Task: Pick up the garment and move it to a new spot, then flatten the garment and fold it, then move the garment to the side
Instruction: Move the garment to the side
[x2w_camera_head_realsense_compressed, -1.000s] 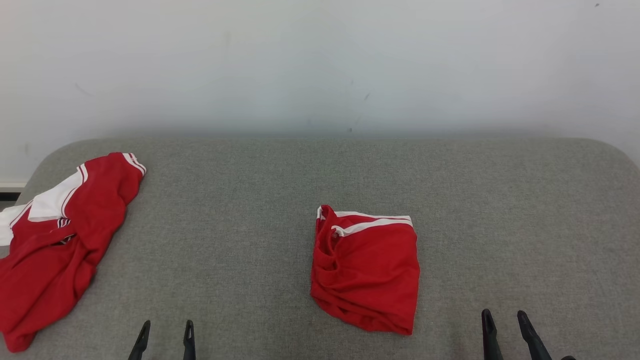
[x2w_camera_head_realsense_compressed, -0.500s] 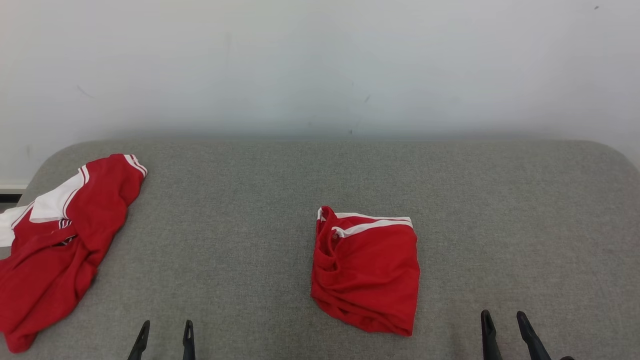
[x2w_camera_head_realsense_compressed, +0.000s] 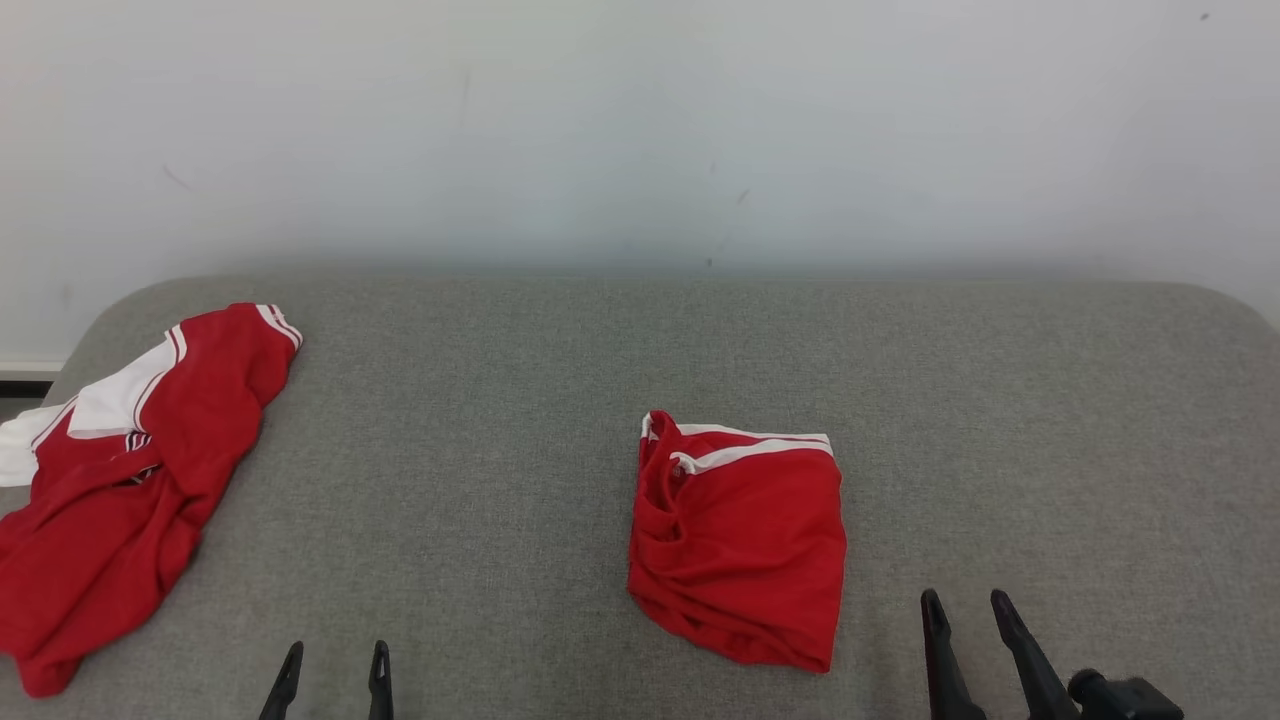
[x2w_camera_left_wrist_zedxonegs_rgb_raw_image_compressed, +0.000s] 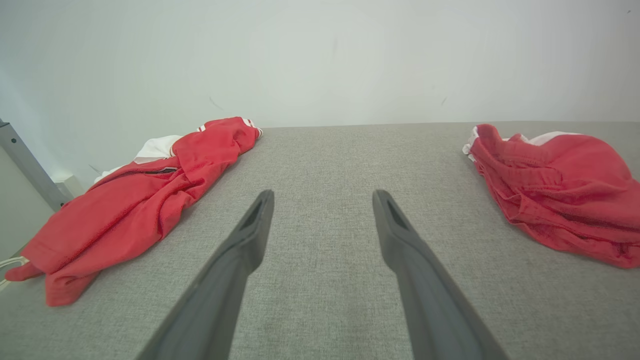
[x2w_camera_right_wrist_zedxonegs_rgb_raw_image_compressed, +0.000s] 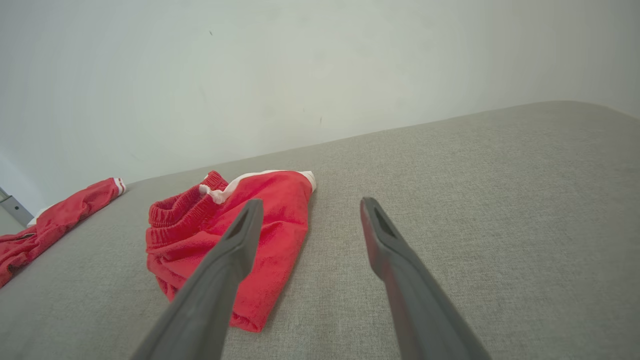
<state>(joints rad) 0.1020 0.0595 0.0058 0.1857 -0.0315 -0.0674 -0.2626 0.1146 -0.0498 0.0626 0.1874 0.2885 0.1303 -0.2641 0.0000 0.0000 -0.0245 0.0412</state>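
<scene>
Grey upholstered surface (x2w_camera_head_realsense_compressed: 480, 400) bears a white-striped folded red garment (x2w_camera_head_realsense_compressed: 745, 560).

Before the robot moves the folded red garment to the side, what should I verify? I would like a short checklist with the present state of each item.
1. The left end effector is open and holds nothing: ok.
2. The right end effector is open and holds nothing: ok.
3. The folded red garment lies compact on the grey surface, touching neither end effector: ok.
4. The fold will hold when lifted: cannot tell; its left edge looks bunched.
5. Bare grey surface shows to the right of the folded red garment: ok.
6. The crumpled red garment at the far left lies apart from it: ok.
</scene>
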